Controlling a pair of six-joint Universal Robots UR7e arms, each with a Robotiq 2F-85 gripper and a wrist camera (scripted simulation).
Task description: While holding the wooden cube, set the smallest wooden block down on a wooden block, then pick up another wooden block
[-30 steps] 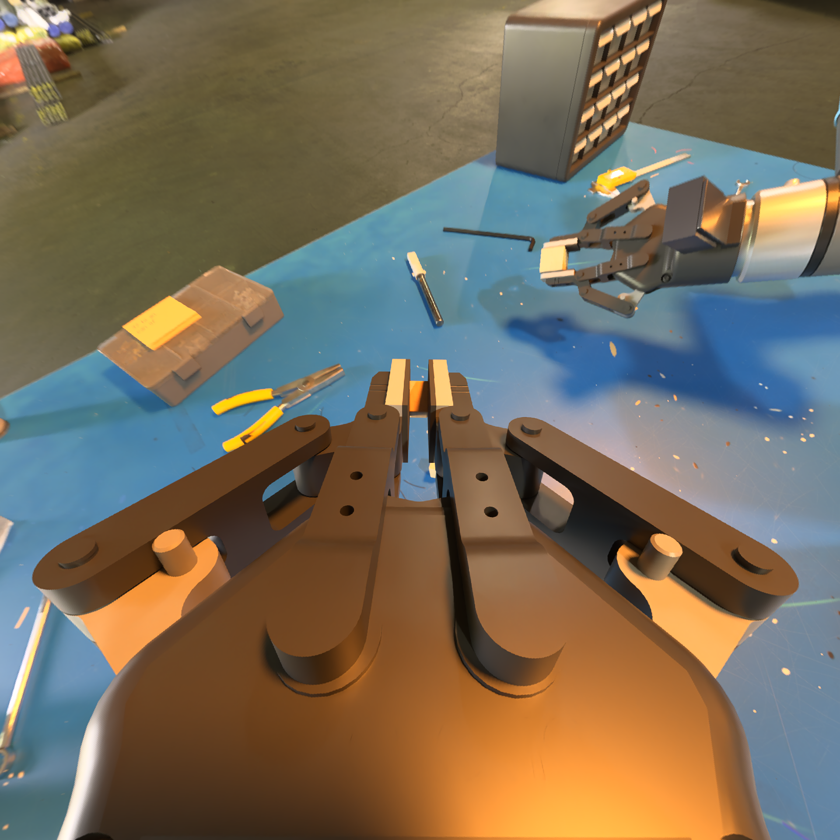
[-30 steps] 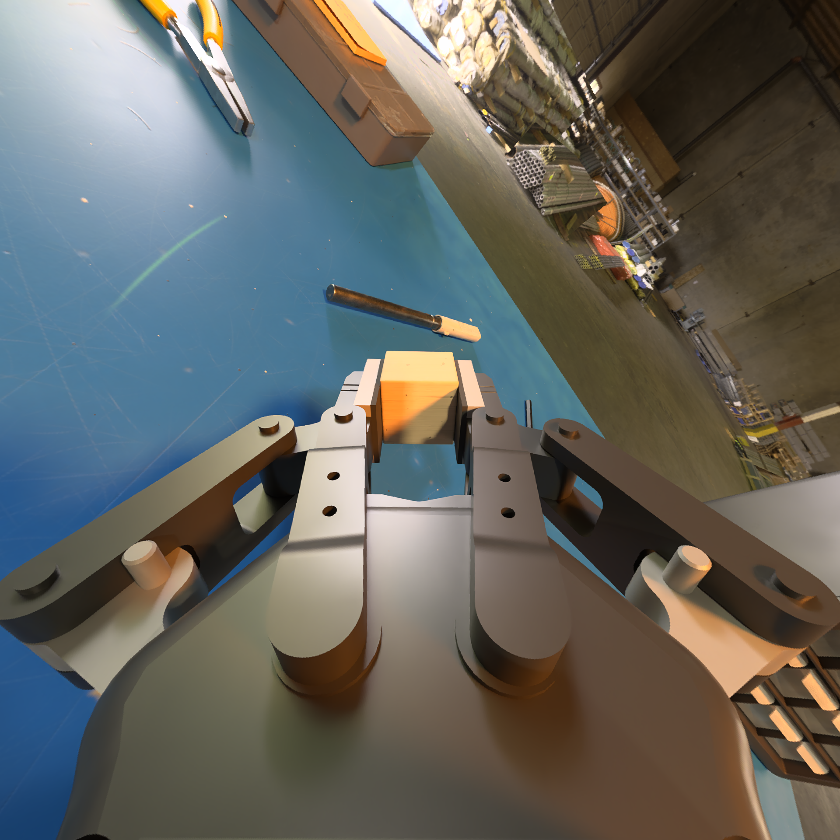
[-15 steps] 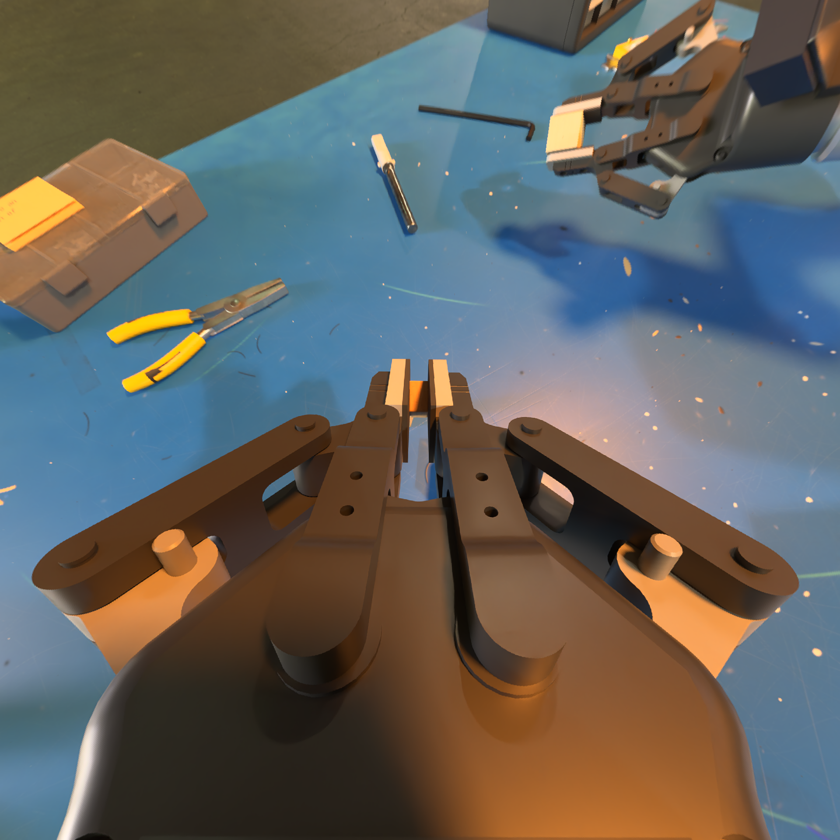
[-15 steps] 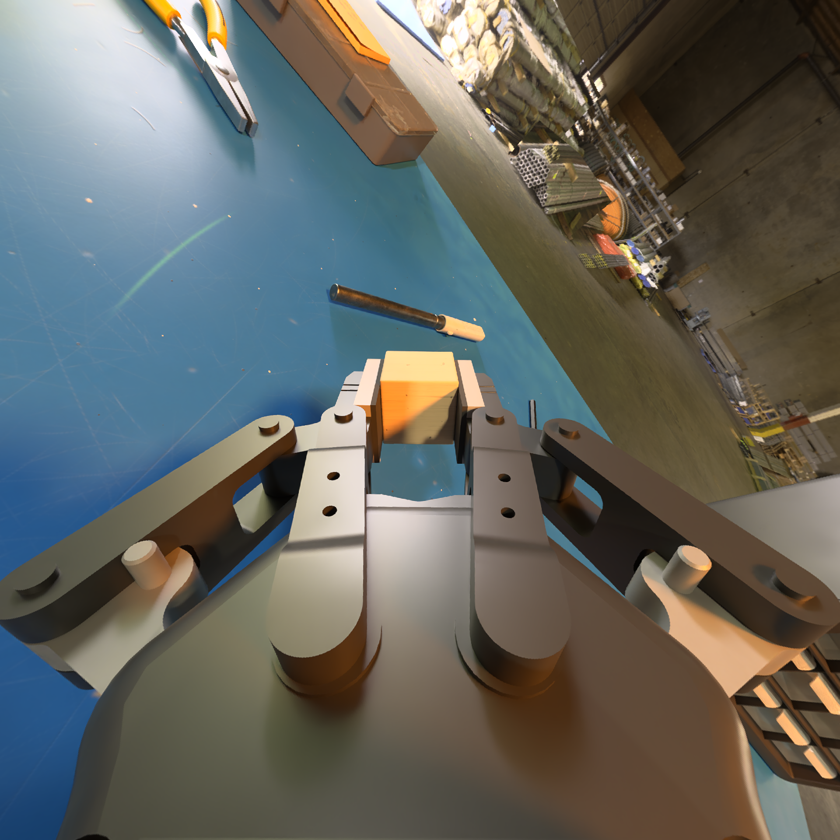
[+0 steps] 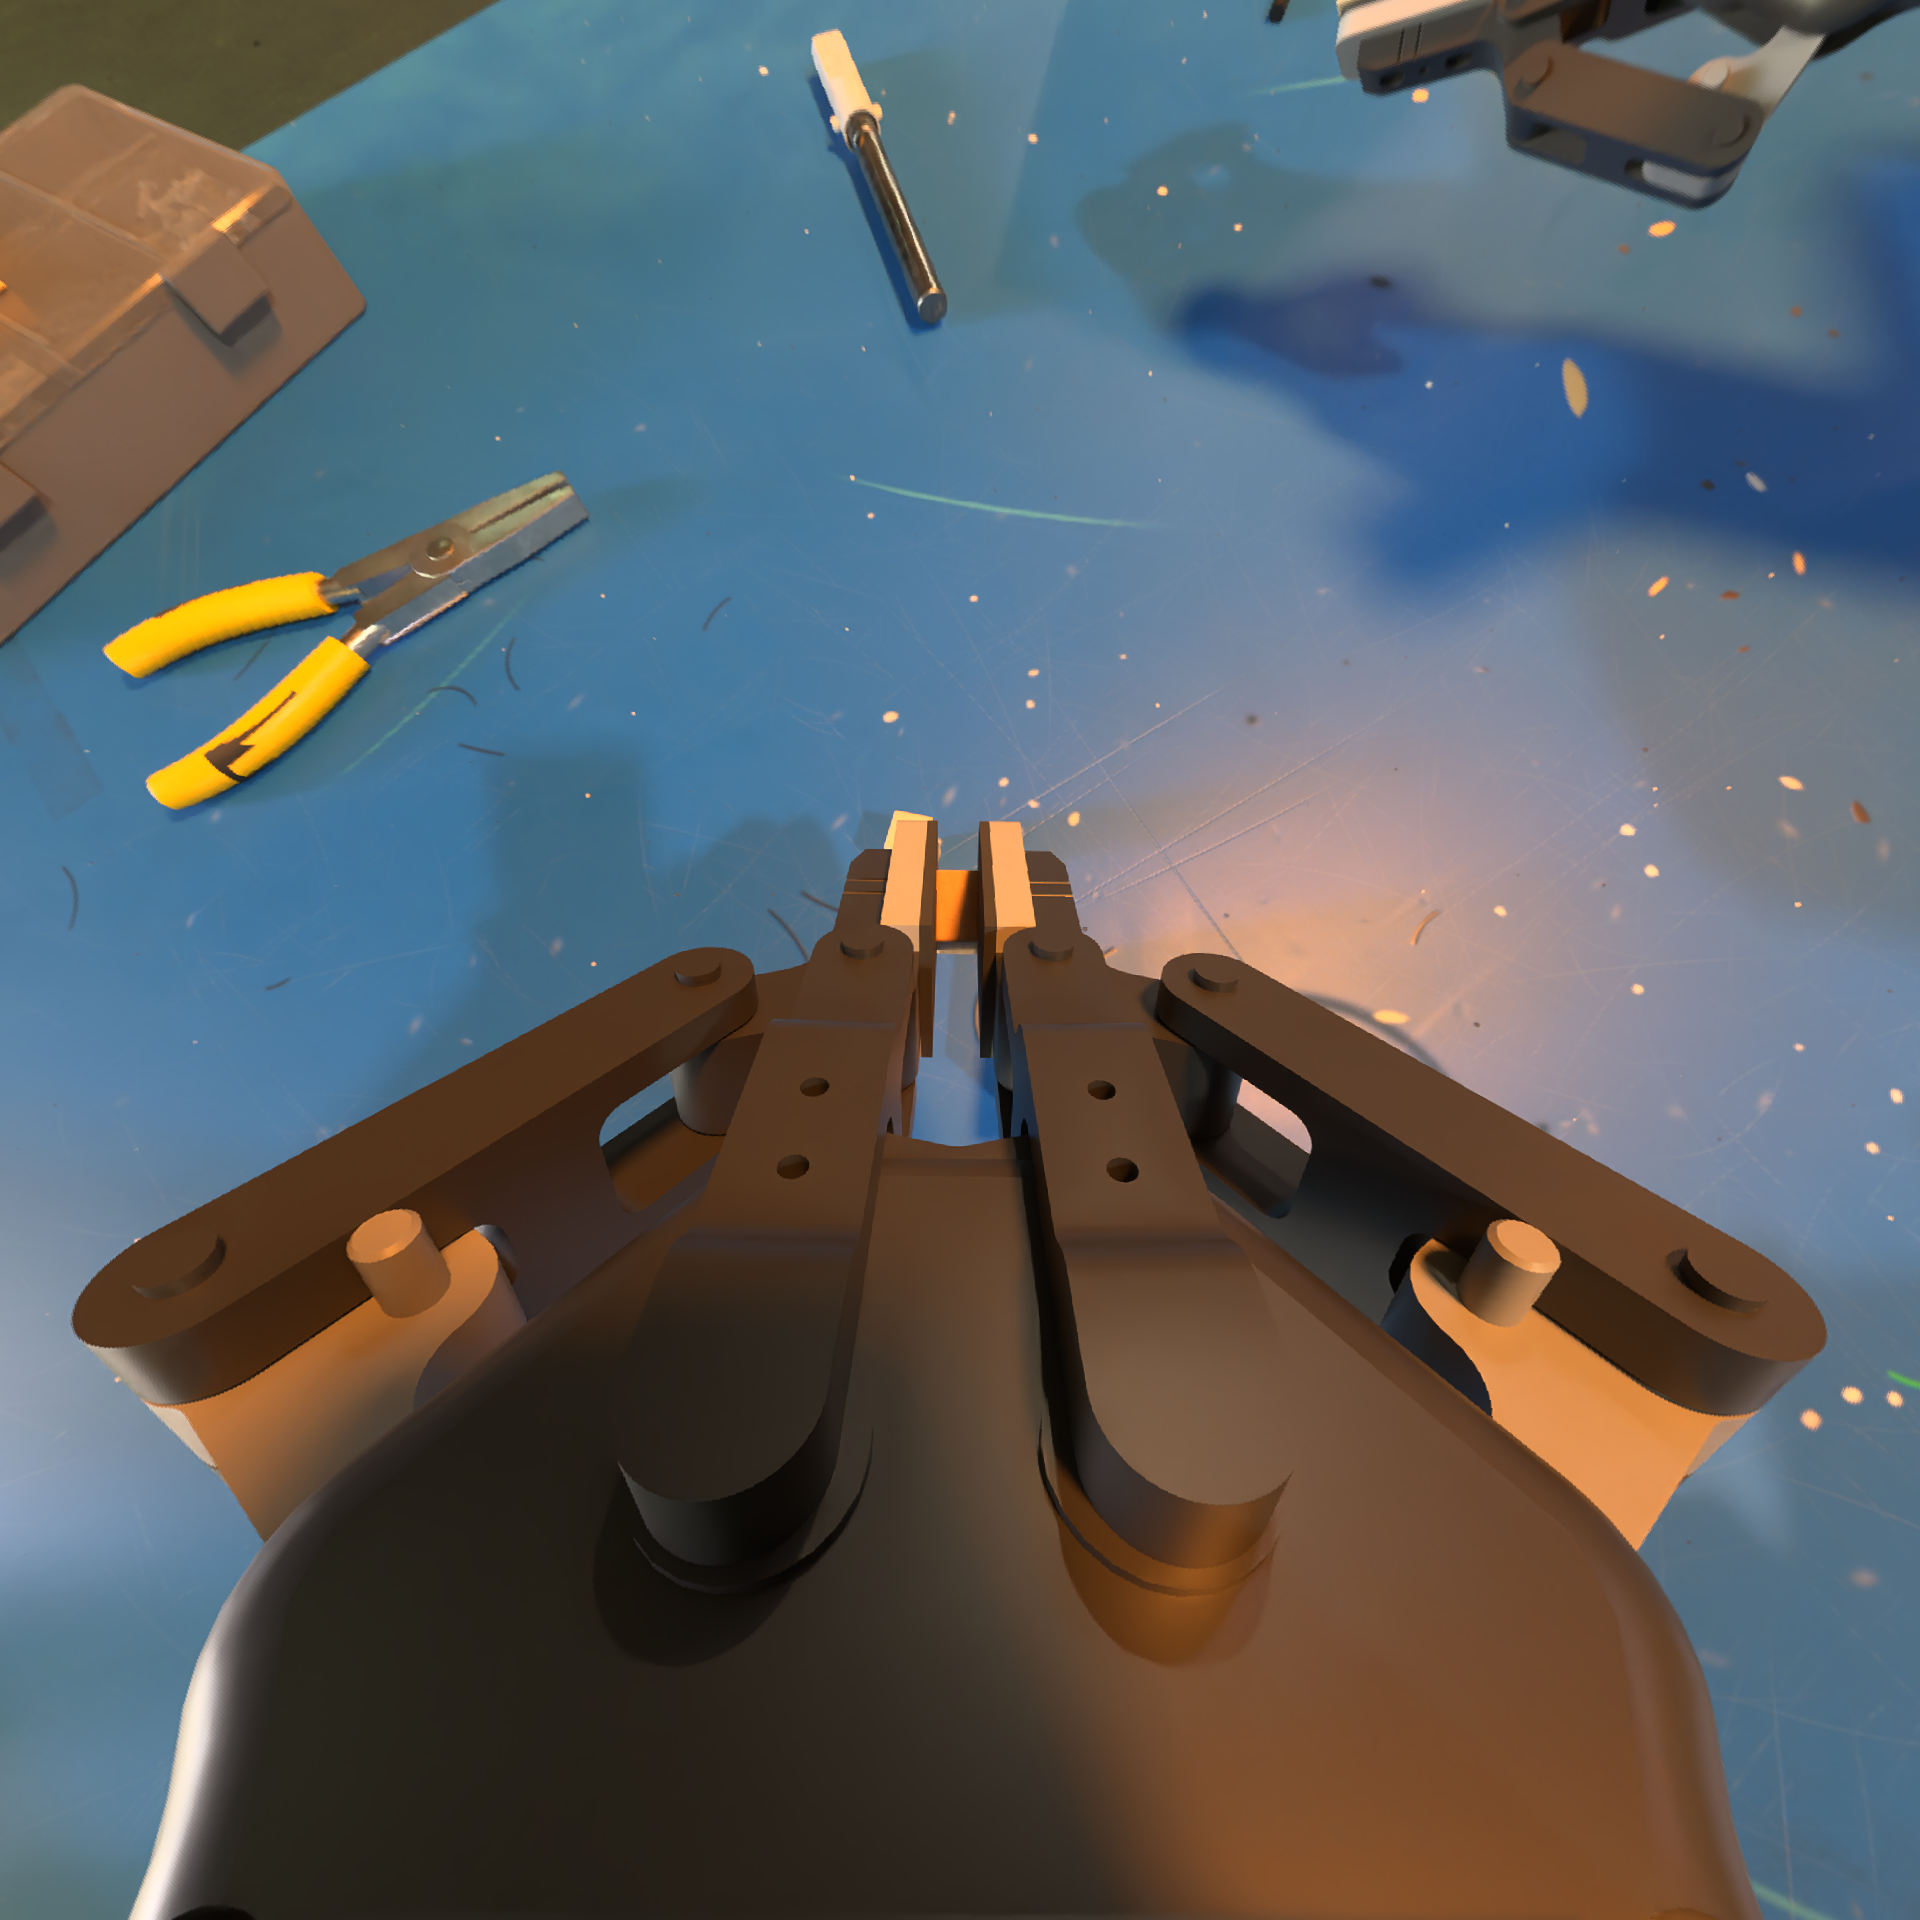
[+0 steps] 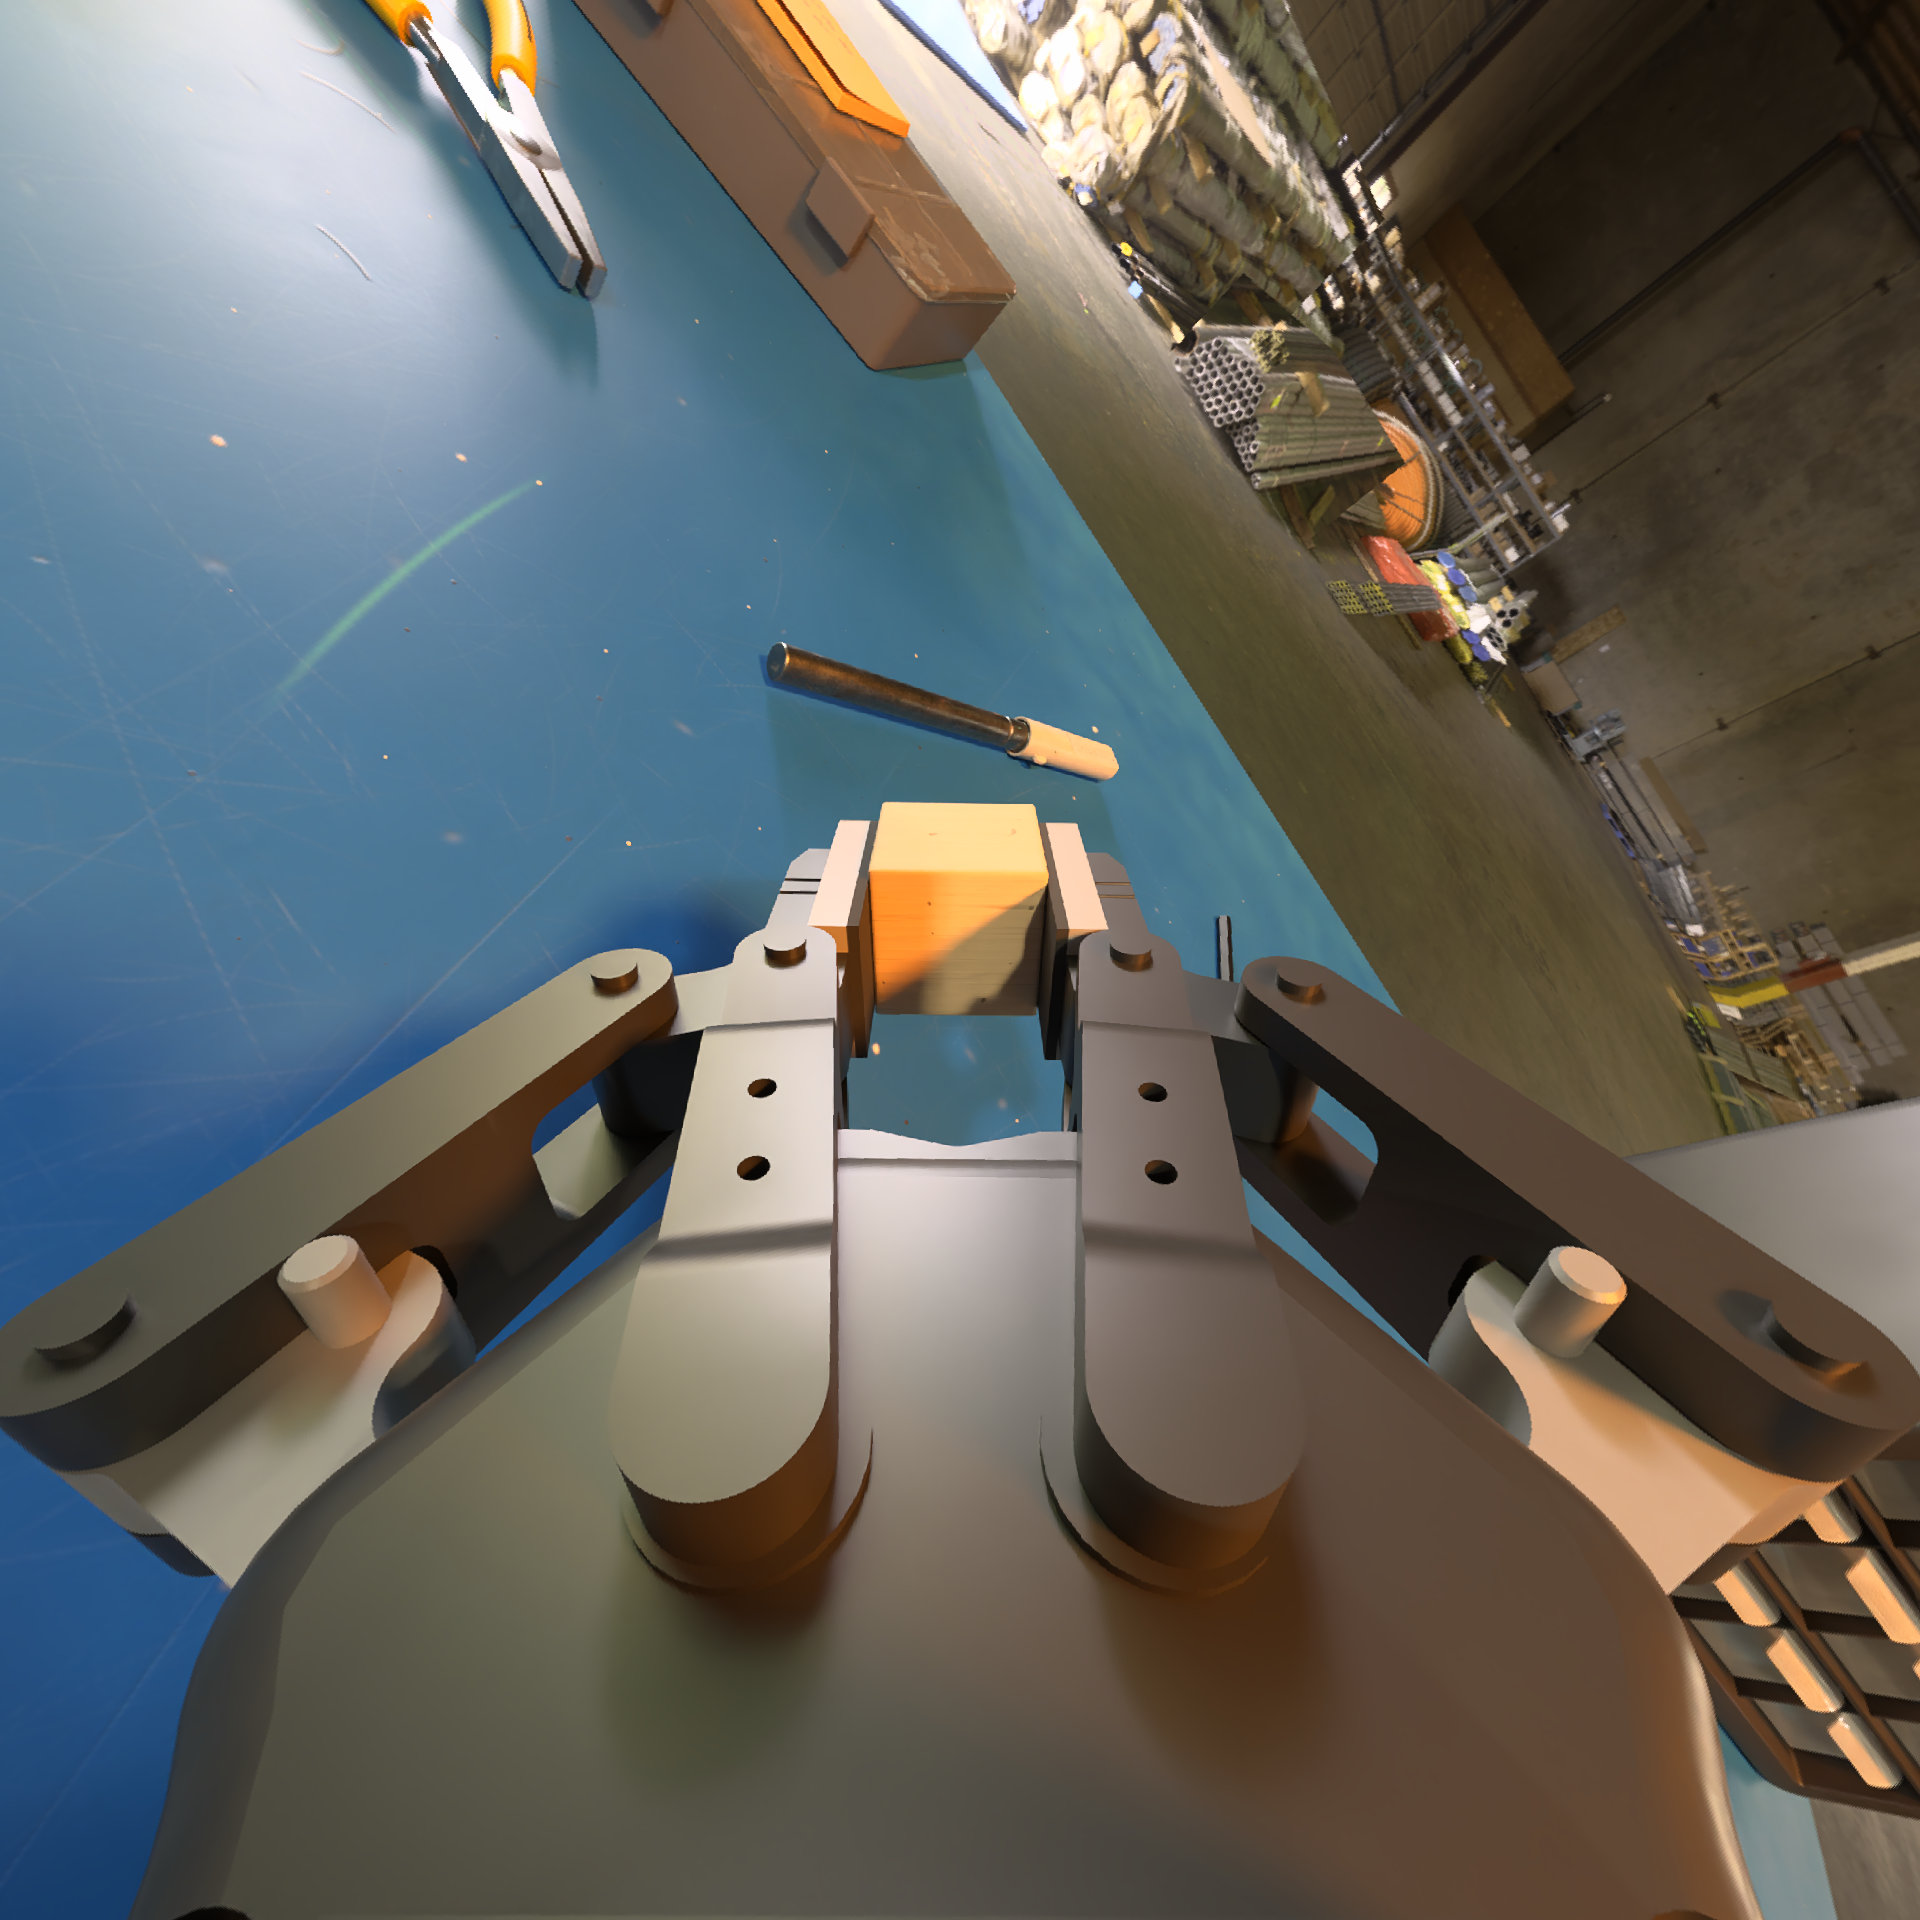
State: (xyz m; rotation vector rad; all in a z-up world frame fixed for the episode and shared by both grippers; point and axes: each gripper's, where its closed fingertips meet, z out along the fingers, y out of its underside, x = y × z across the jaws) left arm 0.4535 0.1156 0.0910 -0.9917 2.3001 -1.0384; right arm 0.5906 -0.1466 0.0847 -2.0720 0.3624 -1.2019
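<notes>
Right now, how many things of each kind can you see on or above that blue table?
Grippers: 2, left, right
Wooden blocks: 2, small block, cube
Pliers: 1
Case: 1
Driver: 1
Hex key: 1
Drawer cabinet: 1
Total: 9

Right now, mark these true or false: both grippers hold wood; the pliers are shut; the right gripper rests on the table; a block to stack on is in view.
1. Both grippers hold wood. True: left gripper pinches a small block; right gripper holds the cube.
2. The pliers are shut. False: handles spread.
3. The right gripper rests on the table. False: it hangs above.
4. A block to stack on is in view. False: none shows.
</notes>
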